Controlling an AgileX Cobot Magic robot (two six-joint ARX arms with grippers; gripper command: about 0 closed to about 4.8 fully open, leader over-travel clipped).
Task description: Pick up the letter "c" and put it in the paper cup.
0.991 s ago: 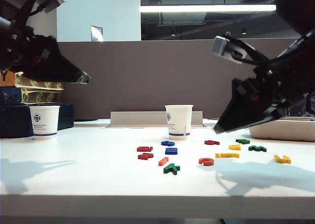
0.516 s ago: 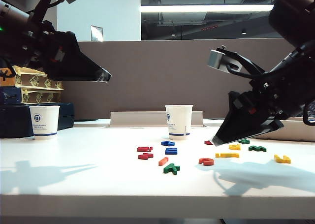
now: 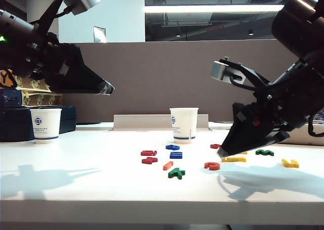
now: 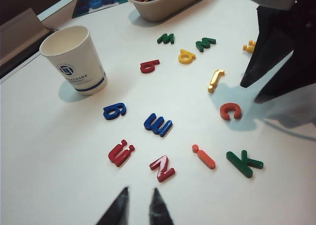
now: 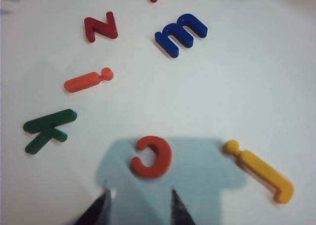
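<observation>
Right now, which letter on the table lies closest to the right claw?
The orange-red letter "c", lying flat just ahead of the open right claw and inside its shadow. The yellow "j" and green "k" lie further off to either side.

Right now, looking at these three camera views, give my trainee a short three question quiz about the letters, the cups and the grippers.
1. True or false: the right gripper is clamped on the orange-red letter c.
2. Multiple choice: in the left wrist view, which letter lies closest to the paper cup? A) green k B) blue g C) yellow j
3. Fill in: the left gripper hangs high above the ____ and carries nothing.

Key: 1 false, its jaws stand open just short of the c, which lies on the white table. 2 B. 3 table.
</observation>
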